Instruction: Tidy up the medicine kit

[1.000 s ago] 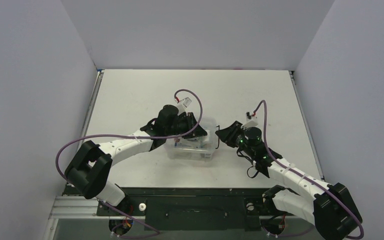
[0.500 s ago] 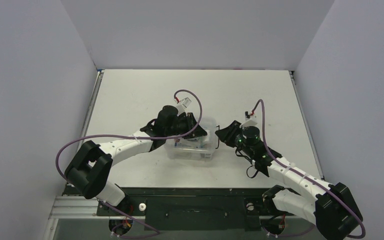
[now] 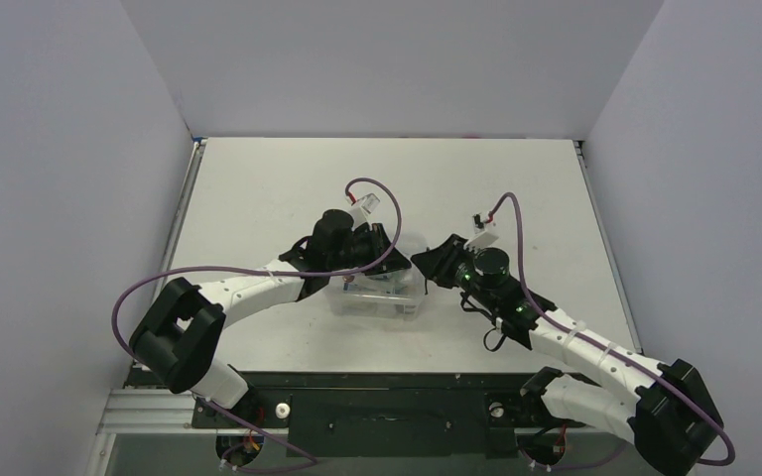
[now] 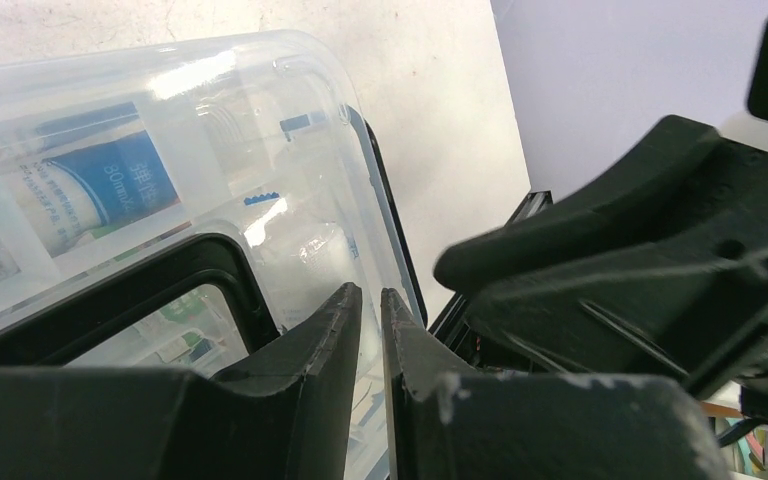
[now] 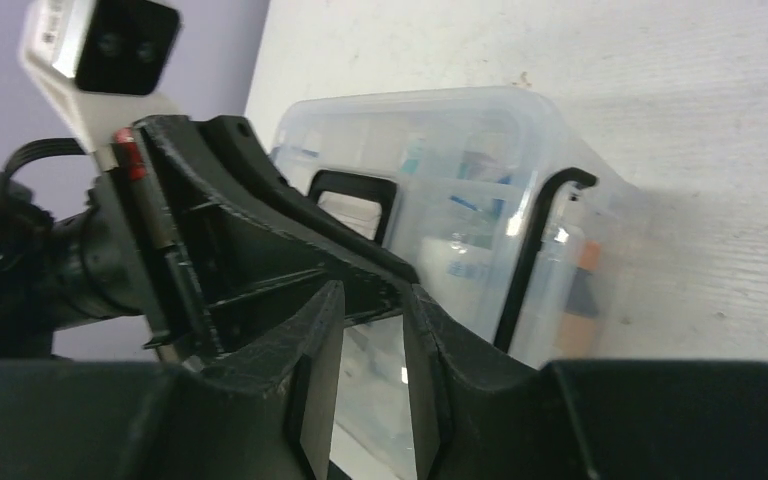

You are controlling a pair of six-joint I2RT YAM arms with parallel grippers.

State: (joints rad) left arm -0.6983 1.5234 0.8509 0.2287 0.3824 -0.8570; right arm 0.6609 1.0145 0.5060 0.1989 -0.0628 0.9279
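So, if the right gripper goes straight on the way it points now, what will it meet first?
Most likely the left gripper: it lies directly ahead of the right gripper, low over the medicine kit. Depth is unclear here, so the kit itself may come first.

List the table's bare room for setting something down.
Free: the far strip of table behind the box; its right edge past the right arm. Crowded: the middle, where the left end effector and right end effector meet at the box.

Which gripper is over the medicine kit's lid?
The left gripper, nearly shut above the lid; the right gripper is at the right end of the medicine kit.
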